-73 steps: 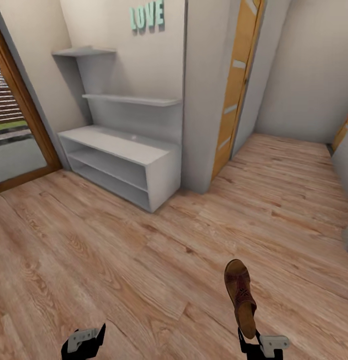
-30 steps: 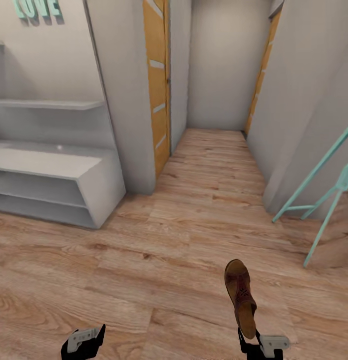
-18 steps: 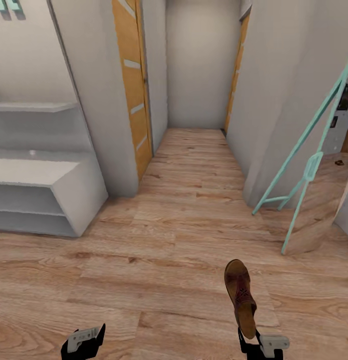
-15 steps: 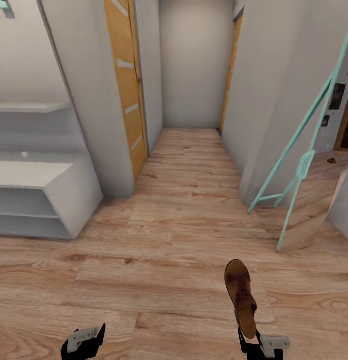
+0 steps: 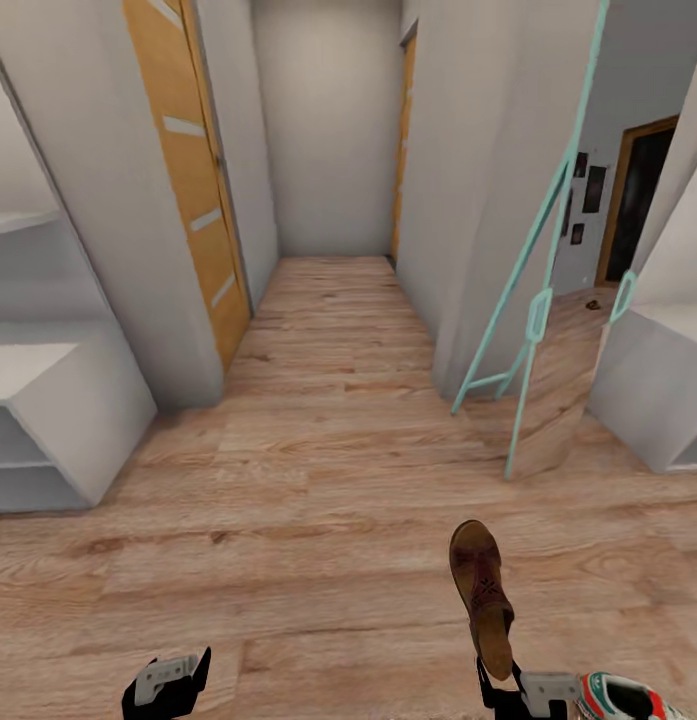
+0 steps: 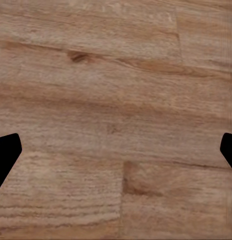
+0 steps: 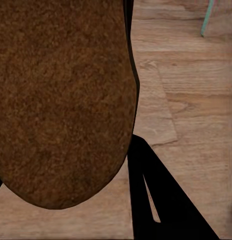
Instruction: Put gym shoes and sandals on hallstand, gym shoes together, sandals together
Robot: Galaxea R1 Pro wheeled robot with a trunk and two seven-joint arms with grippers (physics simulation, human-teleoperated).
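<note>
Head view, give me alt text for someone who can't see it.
The right gripper holds a brown sandal upright over the wood-plank corridor floor, while the left gripper hangs open. A gym shoe lies at the bottom right corner, the grey hallstand at the left edge.

Each end effector, left (image 5: 168, 682) and right (image 5: 526, 692), is built from a pale grey housing and matte black fingers (image 6: 6, 152).

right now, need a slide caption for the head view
Right gripper carries a dark brown leather sandal over the light wood-plank corridor floor; pale grey shoe rack at left, cream-white sneaker at the bottom right corner.
</note>
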